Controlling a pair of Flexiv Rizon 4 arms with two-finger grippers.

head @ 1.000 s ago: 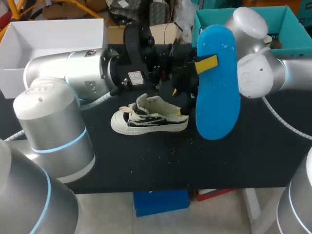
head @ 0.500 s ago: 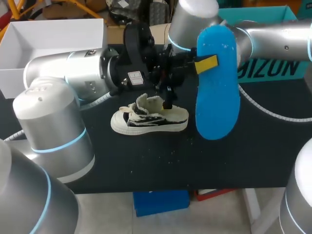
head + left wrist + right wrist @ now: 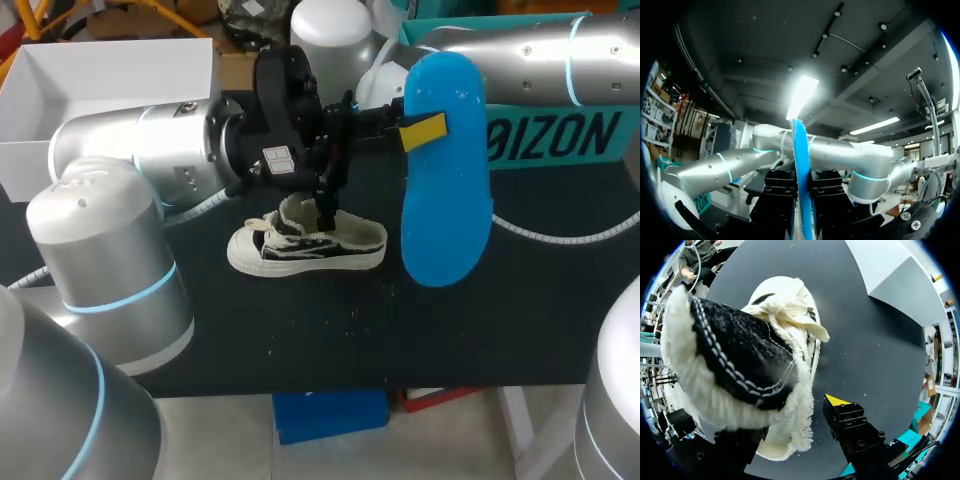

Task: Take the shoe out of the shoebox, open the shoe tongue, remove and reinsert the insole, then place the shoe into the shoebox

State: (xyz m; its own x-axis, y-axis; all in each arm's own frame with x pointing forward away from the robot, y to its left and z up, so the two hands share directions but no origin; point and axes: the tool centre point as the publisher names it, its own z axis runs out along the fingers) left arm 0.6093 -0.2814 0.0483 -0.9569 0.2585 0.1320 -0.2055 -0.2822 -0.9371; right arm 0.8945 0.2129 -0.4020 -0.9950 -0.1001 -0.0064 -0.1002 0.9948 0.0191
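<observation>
My left gripper point(image 3: 420, 133) is holding the blue insole point(image 3: 446, 205) upright above the table point(image 3: 300, 340), off the shoe's heel end, with the insole's lower end hanging just beside the heel. In the left wrist view the insole point(image 3: 800, 165) is standing edge-on between the black fingers point(image 3: 780, 197), and both are pressing it from either side, so that gripper point(image 3: 802, 202) is clamped narrow on it.

The shoe point(image 3: 330, 248) is sitting upright on the dark table near the middle, toe pointing toward my left arm's side, a cream low-top with black patterned side panels and a fleecy lining. It is lying outside the white shoebox point(image 3: 120, 42), which is standing at the far left corner, well apart from it.

My right arm is coming in from the far right and crossing over the middle, and the right gripper point(image 3: 325, 205) is hanging down at the shoe's opening. In the right wrist view the shoe point(image 3: 740, 355) is filling the space ahead, and the right gripper point(image 3: 790, 425) is standing wide, straddling the fleecy collar. Its yellow-tipped finger point(image 3: 837, 401) is outside the shoe with a sliver of table showing between it and the fleece. The other finger is hidden behind the collar, so I am reading this gripper as spread and not clamped.
</observation>
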